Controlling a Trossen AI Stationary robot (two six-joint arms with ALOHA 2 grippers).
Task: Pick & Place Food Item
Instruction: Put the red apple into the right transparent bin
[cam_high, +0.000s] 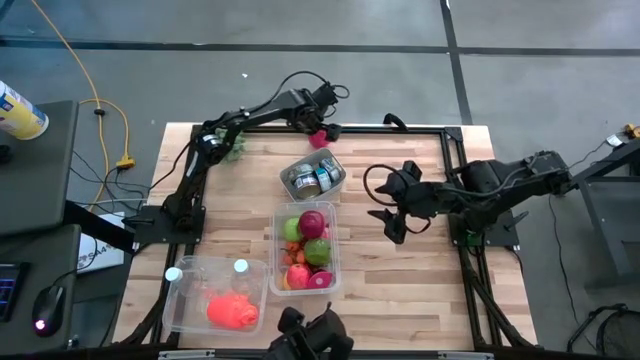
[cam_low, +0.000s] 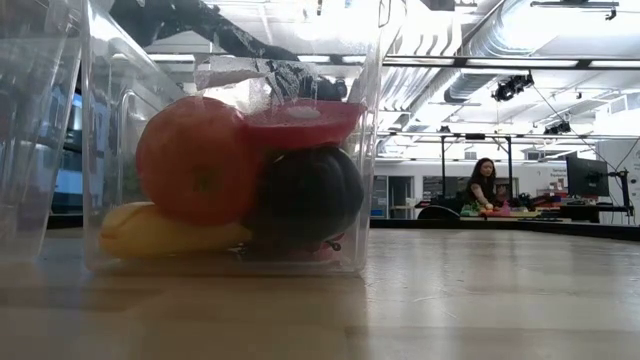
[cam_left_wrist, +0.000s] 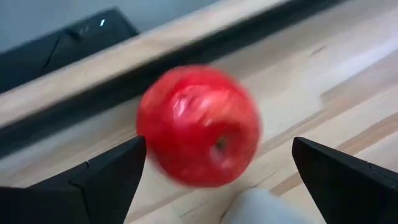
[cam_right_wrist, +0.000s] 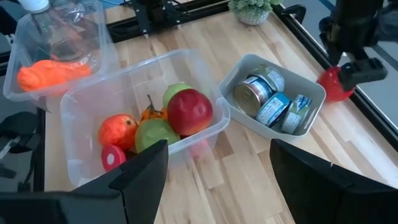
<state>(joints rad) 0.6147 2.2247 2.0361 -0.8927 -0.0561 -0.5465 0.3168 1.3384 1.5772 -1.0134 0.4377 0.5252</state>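
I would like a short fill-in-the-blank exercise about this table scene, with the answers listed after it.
1. The left gripper stands open around a ____ apple at the table's far edge.
2. The grey tray holds several ____.
3. The orange item lies in the bin together with clear ____.
4. The right gripper is open and holds ____.

Answers: red; cans; bottles; nothing

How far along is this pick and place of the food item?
Early. The clear fruit bin already holds several fruits. The left gripper sits open around a red apple lying on the table's far edge beside the can tray, not lifted. Gripping, lifting and placing are left. The right gripper waits open over bare wood beside the bin.
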